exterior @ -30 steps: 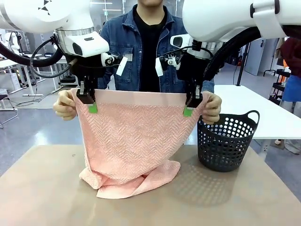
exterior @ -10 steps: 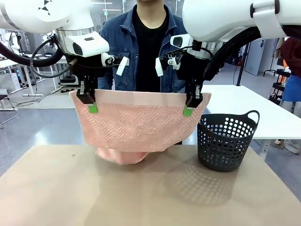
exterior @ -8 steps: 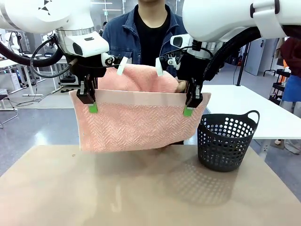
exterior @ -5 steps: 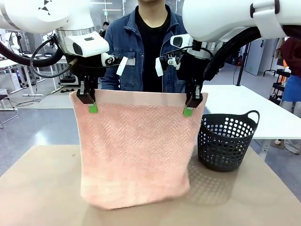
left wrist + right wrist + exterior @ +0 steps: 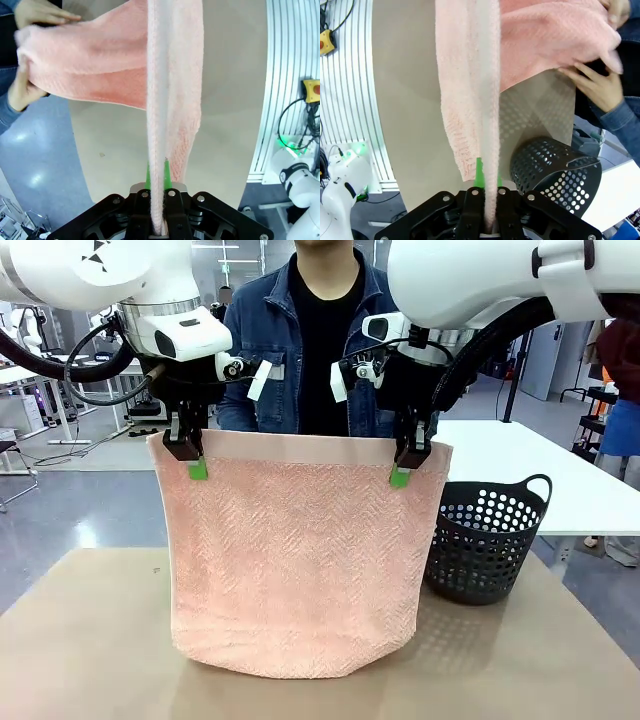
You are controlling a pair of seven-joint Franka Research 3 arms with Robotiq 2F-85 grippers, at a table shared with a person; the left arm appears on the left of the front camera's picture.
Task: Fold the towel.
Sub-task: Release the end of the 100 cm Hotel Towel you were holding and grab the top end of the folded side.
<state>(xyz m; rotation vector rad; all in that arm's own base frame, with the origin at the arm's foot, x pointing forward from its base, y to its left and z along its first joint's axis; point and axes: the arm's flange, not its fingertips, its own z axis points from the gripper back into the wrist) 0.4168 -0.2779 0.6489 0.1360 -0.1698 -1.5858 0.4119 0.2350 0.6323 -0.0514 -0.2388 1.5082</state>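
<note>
The left gripper (image 5: 190, 462) and right gripper (image 5: 405, 468) clenched the towel (image 5: 295, 560) by its top edge, with a basket (image 5: 490, 550) just right of it. The wrist views showed the person's hands (image 5: 597, 85) holding its far layer.

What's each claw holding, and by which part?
Both grip the towel by its plain top band: left claw near one upper corner, right claw near the other. The person's hands hold the far end.

The towel (image 5: 295, 560) hangs between the left claw (image 5: 192, 462) and the right claw (image 5: 405, 468), over the table (image 5: 80, 640), before the person (image 5: 310, 340); the basket (image 5: 485, 545) stands on the table at its right.
</note>
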